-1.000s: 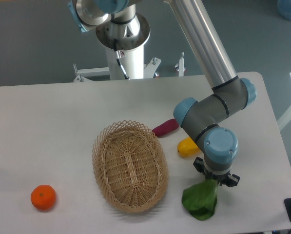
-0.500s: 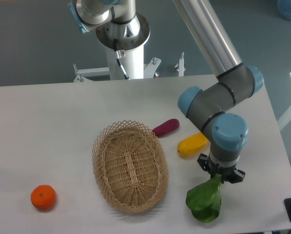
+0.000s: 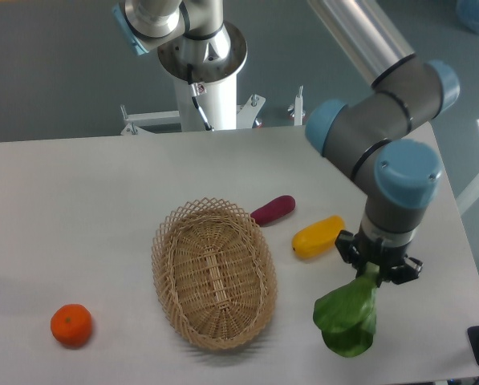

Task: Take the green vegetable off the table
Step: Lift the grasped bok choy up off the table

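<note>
Hanging from the gripper [image 3: 373,275] at the near right of the table [image 3: 87,200], the green vegetable [image 3: 348,316] is held by its pale stem end, with the broad dark leaves drooping below toward the near edge. The fingers are drawn in tight against the stem; little of them shows beneath the wrist housing. Whether the leaf tips touch the tabletop or hang just clear of it cannot be told from this view.

The arm's grey and blue wrist joints stand directly above the grip, with the silver forearm running up and out of the top of the picture.

Just to the left of the gripper, and slightly farther back, lies the yellow vegetable [image 3: 318,237], apart from the leaves. Beyond it, farther left, lies the dark purple-red vegetable [image 3: 273,209], close to the far right rim of the wicker basket [image 3: 213,273]. The basket sits near the table's centre, toward the near side. An orange fruit [image 3: 71,324] rests well apart at the near left. The robot's white pedestal [image 3: 205,72] stands past the far edge.
</note>
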Controlling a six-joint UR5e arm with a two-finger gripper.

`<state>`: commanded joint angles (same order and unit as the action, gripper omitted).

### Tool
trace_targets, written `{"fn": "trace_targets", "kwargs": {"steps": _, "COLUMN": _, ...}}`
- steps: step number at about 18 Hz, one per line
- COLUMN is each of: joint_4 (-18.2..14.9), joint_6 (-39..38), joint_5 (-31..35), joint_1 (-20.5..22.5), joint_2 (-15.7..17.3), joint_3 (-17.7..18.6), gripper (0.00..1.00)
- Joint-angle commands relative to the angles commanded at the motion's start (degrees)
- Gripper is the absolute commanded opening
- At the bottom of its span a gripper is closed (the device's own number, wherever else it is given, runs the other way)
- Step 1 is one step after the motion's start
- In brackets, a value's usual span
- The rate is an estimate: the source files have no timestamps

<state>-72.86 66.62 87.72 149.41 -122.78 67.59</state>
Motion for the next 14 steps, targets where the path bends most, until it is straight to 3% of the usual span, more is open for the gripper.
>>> {"fn": "trace_targets", "kwargs": {"steps": 6, "joint_4": -2.3, "joint_6": 7.1, "joint_5": 0.1, "joint_1": 0.8, "joint_2": -0.2, "joint_3": -0.5, "gripper": 0.07}}
{"fn": "trace_targets", "kwargs": {"steps": 9, "joint_4": -5.1, "joint_6": 10.6, "joint_5": 0.3, "joint_1": 1.2, "joint_2": -0.4, "joint_3": -2.5, "gripper": 0.07}}
{"fn": "trace_targets", "kwargs": {"steps": 14, "joint_4": -5.5, "joint_6": 12.3, "joint_5": 0.5, "joint_1": 1.9, "joint_2": -0.4, "joint_3": -2.6, "gripper": 0.09}}
